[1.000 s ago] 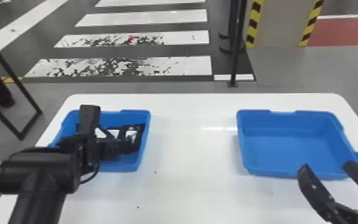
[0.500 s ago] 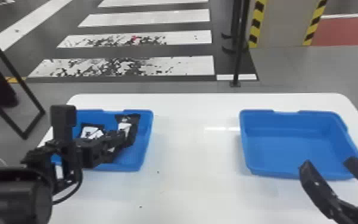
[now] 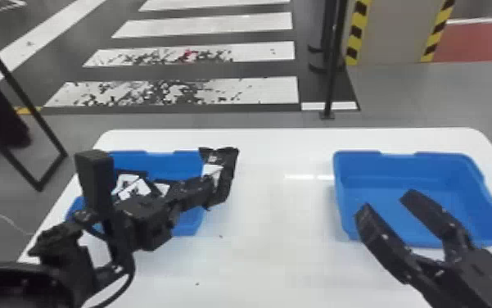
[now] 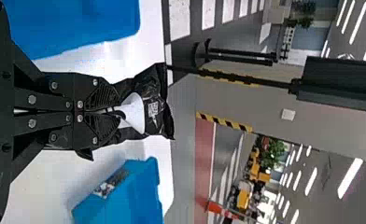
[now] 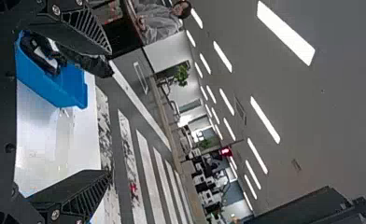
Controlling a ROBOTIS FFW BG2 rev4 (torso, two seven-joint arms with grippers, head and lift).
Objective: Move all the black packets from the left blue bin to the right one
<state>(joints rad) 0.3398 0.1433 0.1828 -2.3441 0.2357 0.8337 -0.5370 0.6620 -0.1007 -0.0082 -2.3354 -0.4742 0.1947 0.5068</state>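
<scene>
Shifted rightward: left pincer (image 4: 117, 113), closed on one black packet (image 3: 228, 170) at the near-centre side of left bin (image 3: 175, 164). More packets (image 3: 135, 189) lie to its left; right bin (image 3: 412, 175), by the spread, empty right pincer (image 3: 385, 201), awaits delivery.

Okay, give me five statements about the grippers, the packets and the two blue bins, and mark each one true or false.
1. The left gripper holds a black packet. True.
2. The right gripper is closed around a packet. False: its fingers stand apart, with nothing between them.
3. Other packets with white on them lie in the left blue bin. True.
4. The right blue bin is piled with packets. False: its blue floor lies bare.
5. Both bins rest on a white table. True.
</scene>
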